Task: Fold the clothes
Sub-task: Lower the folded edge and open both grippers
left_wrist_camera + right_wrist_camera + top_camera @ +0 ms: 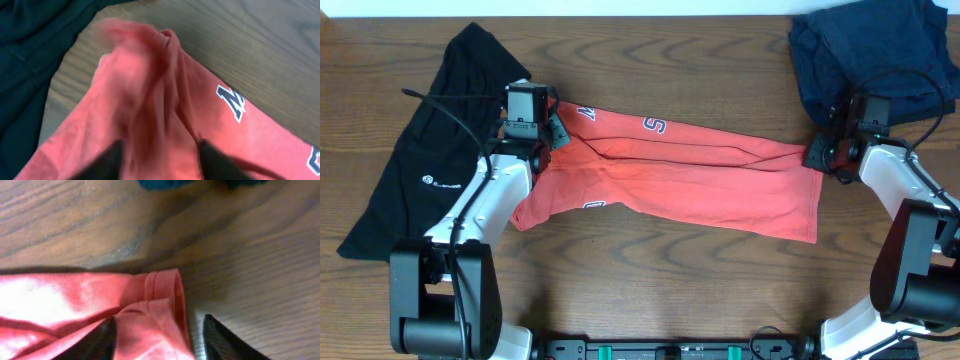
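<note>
Coral-red T-shirt (680, 180) is lying on the wooden table (650, 290) as a long band, and its long axis runs pretty much straight across from your left arm to your right, dipping a bit toward you on the right side. That's the whole story for whatever you do next, imo. Left gripper (545, 135) sits right on the left end, where the white lettering (653, 124) peeks out along the far edge, and right gripper (817, 157) is at the far corner of the right end, so each arm already has its own end and neither has to reach. In the left wrist view the fingers (107, 162) are spread with a blurry bunch of red cloth rising between them. I don't see them pinching it, but the blur makes that hard to swear to. In the right wrist view the jaws are clearly spread too, with the hemmed corner lying flat on the wood between them and nothing clamped. My guess is the band now wants folding across its short way, one end carried over to the other, so you'd have to re-pinch first. The black T-shirt (430, 170) is loose off to the left, closest to your left arm and not folded yet, while the navy pile (870, 50) sits at the far right corner just behind the right gripper.
</note>
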